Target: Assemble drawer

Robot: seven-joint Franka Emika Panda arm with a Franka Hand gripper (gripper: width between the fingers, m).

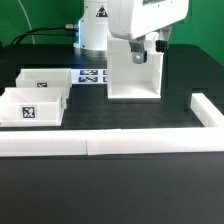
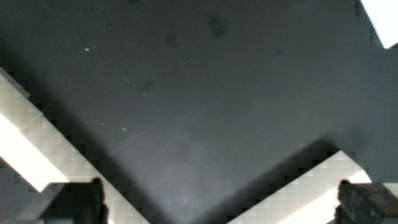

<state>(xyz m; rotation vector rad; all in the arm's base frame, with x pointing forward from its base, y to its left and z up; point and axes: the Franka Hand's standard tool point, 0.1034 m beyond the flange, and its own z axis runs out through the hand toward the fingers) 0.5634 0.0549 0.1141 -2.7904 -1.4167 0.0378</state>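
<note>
We record a black matte worktop (image 1: 120, 190), bounded at the front and the exterior view's right by long low white bars (image 1: 110, 146). Bare room lies between them and the tall white plastic drawer shell (image 1: 135, 78), which stands upright at centre back. Two shallow white trays (image 1: 40, 95) sit close together at the exterior view's left. The fingers (image 2: 71, 205) stand wide apart near the shell's top, gripping nothing; contact cannot be told.

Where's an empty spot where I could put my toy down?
Free: the black table between the front tray and the tall shell, behind the front bar; also the strip before that bar. Crowded: the exterior view's left, where the back tray sits close, and around the shell, where the gripper hangs.
</note>
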